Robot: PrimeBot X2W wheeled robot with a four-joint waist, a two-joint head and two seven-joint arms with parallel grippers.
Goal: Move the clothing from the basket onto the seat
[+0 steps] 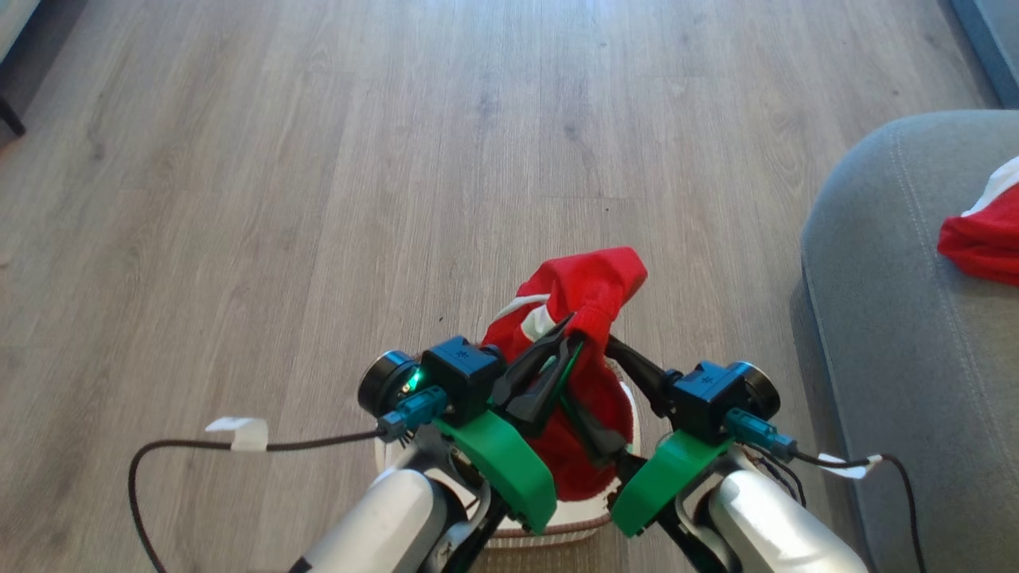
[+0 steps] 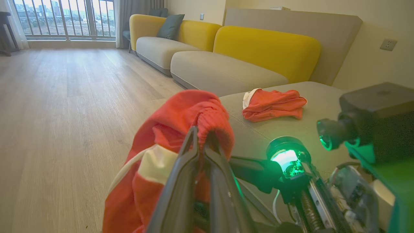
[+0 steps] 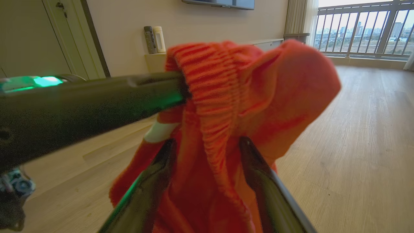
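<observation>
One red garment (image 1: pixel 983 239) already laid on seat (image 1: pixel 884 342). Second red garment (image 1: pixel 589 282) pinched in closed left hand (image 1: pixel 575 333), held above basket (image 1: pixel 577 513); transfer to seat left. Right hand (image 1: pixel 587 371) spread open around hanging cloth, nothing gripped. Basket contents hidden. Wooden floor (image 1: pixel 318 159); yellow-backed sofas (image 2: pixel 258 48) and balcony window (image 2: pixel 64 19) seen.

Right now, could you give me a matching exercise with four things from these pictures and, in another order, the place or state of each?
1 left gripper
2 right gripper
3 loose red garment
4 basket

A on the floor, below the grippers
B shut on the held red garment
C open, fingers either side of that garment
D lying on the grey seat

Pairs: 1-B, 2-C, 3-D, 4-A
</observation>
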